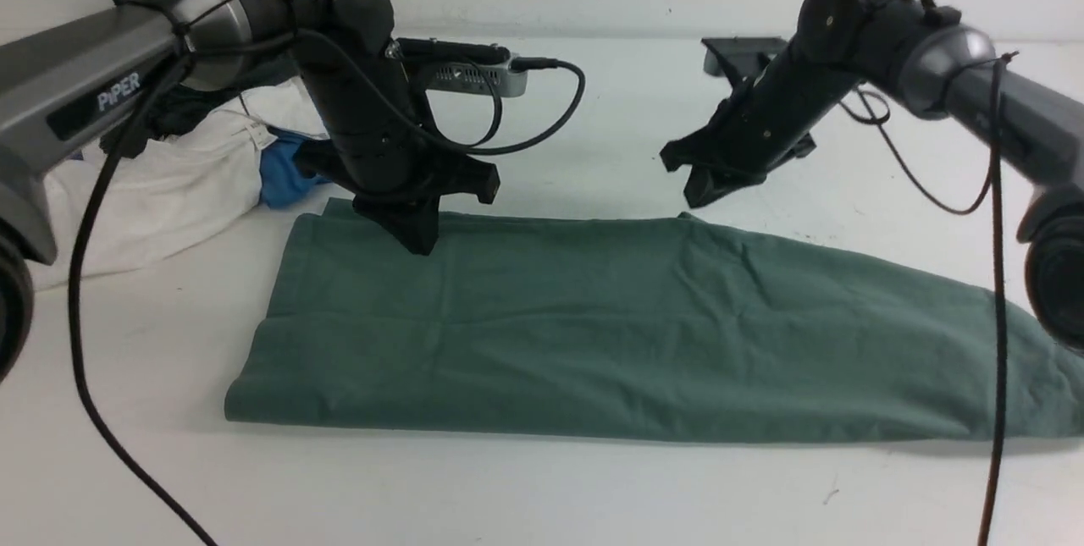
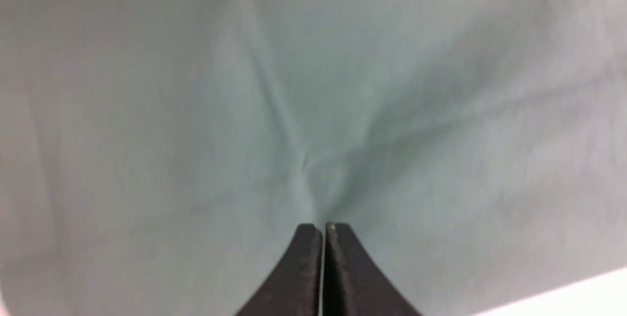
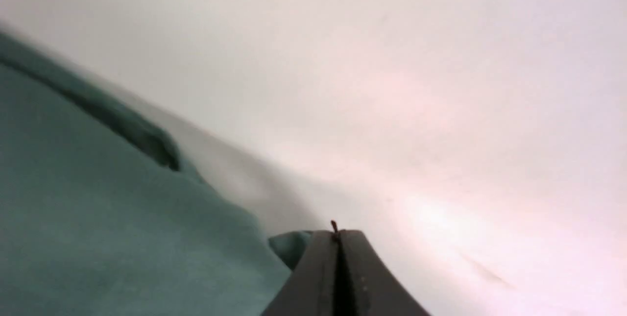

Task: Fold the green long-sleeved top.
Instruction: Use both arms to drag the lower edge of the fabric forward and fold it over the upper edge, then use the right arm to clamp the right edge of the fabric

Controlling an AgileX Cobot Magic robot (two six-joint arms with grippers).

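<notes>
The green long-sleeved top (image 1: pixel 593 334) lies on the white table as a long folded band, running from the left part to the right edge of the front view. My left gripper (image 1: pixel 419 243) points straight down onto its far left part. In the left wrist view the left gripper (image 2: pixel 323 227) is shut, and creases in the top (image 2: pixel 196 110) run below its tips, but it holds nothing. My right gripper (image 1: pixel 699 190) hovers just over the top's far edge, shut. In the right wrist view the right gripper (image 3: pixel 338 231) holds nothing, with the top (image 3: pixel 98 208) beside it.
A heap of white cloth (image 1: pixel 169 182) with a blue garment (image 1: pixel 284 173) and a dark garment (image 1: pixel 186 106) lies at the back left. A grey box with a black cable (image 1: pixel 474 76) sits on my left arm near the wrist. Loose arm cables (image 1: pixel 85 317) hang in front.
</notes>
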